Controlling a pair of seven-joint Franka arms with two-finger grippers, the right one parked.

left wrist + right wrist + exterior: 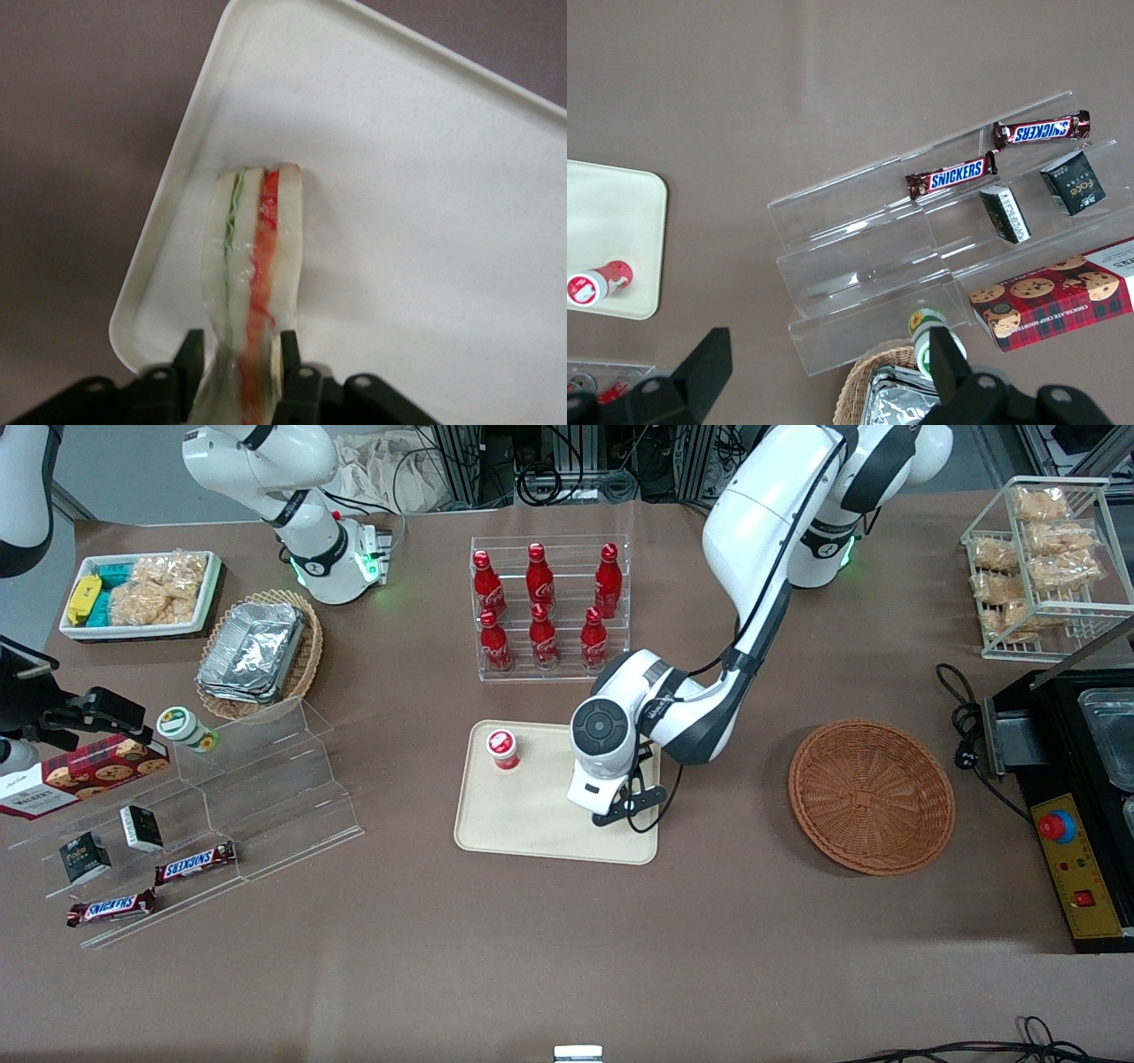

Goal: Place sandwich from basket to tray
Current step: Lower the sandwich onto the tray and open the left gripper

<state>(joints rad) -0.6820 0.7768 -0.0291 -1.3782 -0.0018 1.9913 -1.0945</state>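
The sandwich (252, 257), pale bread with a red and a green filling stripe under clear wrap, stands on its edge between my gripper's (239, 345) fingers. The gripper is shut on it, just above a corner of the cream tray (425, 177). In the front view the arm's hand (595, 779) hangs low over the tray (532, 815), at its end toward the basket, and hides the sandwich. The round orange-brown wicker basket (871, 797) lies empty on the table, toward the working arm's end.
A small red-capped bottle (502, 748) stands on the tray's corner toward the cola rack. That clear rack of red cola bottles (545, 607) stands farther from the camera than the tray. Clear stepped shelves (257, 779) with snacks lie toward the parked arm's end.
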